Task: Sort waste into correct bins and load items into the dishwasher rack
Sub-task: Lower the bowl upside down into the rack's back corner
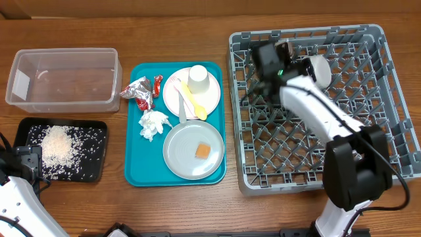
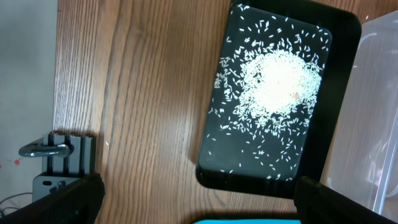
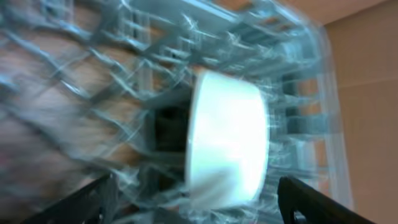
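R gripper (image 1: 268, 62) hung over far-left of rack (image 1: 395, 99), fingers spread wide, holding nothing; wrist view blurred; bowl (image 1: 320, 69) lay on its side among pegs just right of it, judged placed to drain; L gripper (image 1: 27, 160) wide, empty, beside black tray (image 1: 99, 128) w/ rice (image 1: 56, 143); pink plate (image 1: 172, 92), grey plate (image 1: 184, 155), cup (image 1: 199, 79), spoon (image 1: 191, 102), wrappers (image 1: 139, 90), napkin (image 1: 153, 124), cube (image 1: 202, 151) on teal tray (image 1: 135, 131), not yet sorted.

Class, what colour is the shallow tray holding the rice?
The tray is black; clearest from left wrist.
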Motion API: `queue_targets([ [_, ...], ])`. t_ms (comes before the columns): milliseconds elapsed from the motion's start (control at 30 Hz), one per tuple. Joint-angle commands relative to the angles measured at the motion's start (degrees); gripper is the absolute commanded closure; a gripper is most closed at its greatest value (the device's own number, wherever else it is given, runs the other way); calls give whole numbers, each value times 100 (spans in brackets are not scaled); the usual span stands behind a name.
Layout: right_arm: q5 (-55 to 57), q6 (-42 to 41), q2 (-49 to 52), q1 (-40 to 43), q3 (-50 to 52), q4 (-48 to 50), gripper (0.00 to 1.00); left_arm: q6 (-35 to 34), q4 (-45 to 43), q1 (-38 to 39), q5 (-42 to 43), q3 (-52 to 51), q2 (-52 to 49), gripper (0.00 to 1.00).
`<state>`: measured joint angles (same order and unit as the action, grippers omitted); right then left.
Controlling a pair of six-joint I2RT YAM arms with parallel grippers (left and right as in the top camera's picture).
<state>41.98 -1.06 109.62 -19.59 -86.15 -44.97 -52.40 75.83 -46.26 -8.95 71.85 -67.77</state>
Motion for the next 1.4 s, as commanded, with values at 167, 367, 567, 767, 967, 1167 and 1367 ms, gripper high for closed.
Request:
queue_targets([
  [167,-2129,-1545,-142,595,-2573,-1261,9,-76,0,-22,0,120,-4,0],
  [367,-2769,-1727,-133,1565,-3187,-2035,48,-76,0,-22,0,120,-4,0],
  [567,-4172,-1770,127,2684,-2918,-2463,96,-79,0,-22,0,120,-4,0],
  [767,-4588,-1821,431,3027,-2861,-2717,96,-76,0,-22,0,120,-4,0],
  [967,-4907,-1679,809,2868,-2855,-2710,96,-76,0,-22,0,120,-4,0],
  [1167,-4996,-1700,1200,2573,-2855,-2643,96,-76,0,-22,0,120,-4,0],
  [1367,-5278,-1696,1384,2312,-2855,-2682,96,-76,0,-22,0,120,-4,0],
])
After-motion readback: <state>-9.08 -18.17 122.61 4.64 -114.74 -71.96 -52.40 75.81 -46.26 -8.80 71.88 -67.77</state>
